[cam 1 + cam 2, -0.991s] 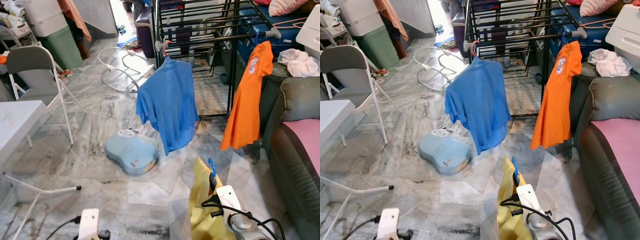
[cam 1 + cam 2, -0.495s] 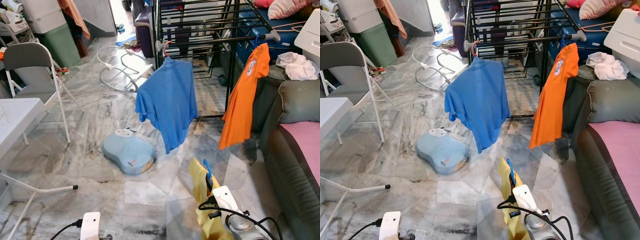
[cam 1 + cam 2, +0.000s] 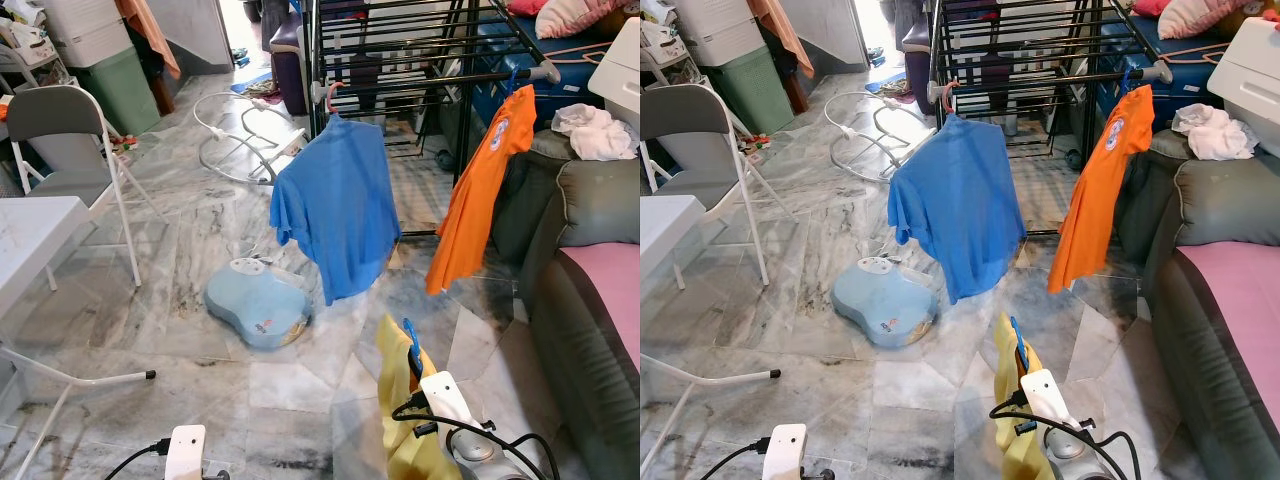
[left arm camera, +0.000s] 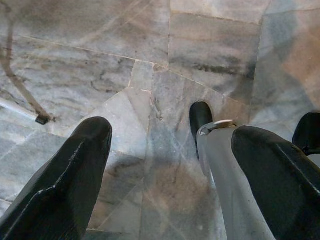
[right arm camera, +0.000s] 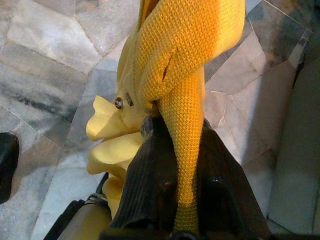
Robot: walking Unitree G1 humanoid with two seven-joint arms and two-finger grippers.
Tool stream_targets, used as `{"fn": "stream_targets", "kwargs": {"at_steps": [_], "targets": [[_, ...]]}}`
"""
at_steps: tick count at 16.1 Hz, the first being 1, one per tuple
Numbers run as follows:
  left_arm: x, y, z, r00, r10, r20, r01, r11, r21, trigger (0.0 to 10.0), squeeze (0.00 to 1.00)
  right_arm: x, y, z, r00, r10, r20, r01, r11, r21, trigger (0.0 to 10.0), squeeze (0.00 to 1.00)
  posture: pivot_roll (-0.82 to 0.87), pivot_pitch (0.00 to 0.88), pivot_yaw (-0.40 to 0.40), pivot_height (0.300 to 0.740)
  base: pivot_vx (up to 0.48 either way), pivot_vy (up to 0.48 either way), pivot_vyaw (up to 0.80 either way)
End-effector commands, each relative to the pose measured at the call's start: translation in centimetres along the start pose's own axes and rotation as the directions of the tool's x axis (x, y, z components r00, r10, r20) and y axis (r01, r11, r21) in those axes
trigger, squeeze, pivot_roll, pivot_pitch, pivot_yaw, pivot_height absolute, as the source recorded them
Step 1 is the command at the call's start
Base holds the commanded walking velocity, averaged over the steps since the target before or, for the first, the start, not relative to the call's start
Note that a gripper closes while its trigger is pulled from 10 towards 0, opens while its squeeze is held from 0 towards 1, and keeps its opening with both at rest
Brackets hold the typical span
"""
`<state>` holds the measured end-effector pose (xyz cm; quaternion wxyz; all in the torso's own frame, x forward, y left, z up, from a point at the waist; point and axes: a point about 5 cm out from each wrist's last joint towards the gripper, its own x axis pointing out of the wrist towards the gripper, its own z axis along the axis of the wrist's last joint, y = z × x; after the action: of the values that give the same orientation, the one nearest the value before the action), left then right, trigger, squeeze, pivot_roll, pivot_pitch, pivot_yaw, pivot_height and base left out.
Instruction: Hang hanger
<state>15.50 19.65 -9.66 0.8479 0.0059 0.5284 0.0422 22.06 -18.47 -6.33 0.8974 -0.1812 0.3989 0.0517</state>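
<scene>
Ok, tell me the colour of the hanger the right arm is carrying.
Blue hanger, poking from the yellow shirt; left eye view.

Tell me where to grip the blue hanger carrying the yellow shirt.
Grip the blue plastic hanger at its neck, just below the hook, coming from above as the right gripper does. The hook stands clear above the yellow knit shirt, free to go over the black drying rack rail.
</scene>
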Motion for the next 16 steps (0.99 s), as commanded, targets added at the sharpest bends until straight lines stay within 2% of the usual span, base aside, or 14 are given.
{"fn": "stream_targets", "kwargs": {"at_steps": [1,6,13,16], "targets": [[-0.03,0.6,0.11,1.0,0.013,0.003,-0.013,1.0,0.012,10.0,0.0,0.22,0.19,1.19,1.0,-0.002,0.031,0.002,1.0,-0.002,10.0,0.0,-0.12,0.0,0.096,0.74,0.0,0.0,0.0],[-0.02,0.54,0.31,1.0,0.01,0.012,-0.01,1.0,0.018,10.0,0.0,0.26,0.4,1.37,1.0,0.002,0.031,-0.003,1.0,0.025,10.0,0.0,-0.12,0.0,0.098,0.74,0.0,0.0,0.0],[0.0,0.49,0.46,1.0,0.013,0.015,-0.013,0.999,0.03,10.0,0.0,0.26,0.41,1.31,1.0,-0.003,0.026,0.002,1.0,0.02,10.0,0.0,-0.13,0.0,0.106,0.74,0.0,0.0,0.0],[-0.01,0.6,0.87,0.999,0.011,0.045,-0.012,0.999,0.03,10.0,0.0,0.25,0.48,1.26,1.0,-0.007,0.024,0.007,1.0,0.026,10.0,0.0,-0.13,0.0,0.108,0.74,0.0,0.0,0.0]]}}
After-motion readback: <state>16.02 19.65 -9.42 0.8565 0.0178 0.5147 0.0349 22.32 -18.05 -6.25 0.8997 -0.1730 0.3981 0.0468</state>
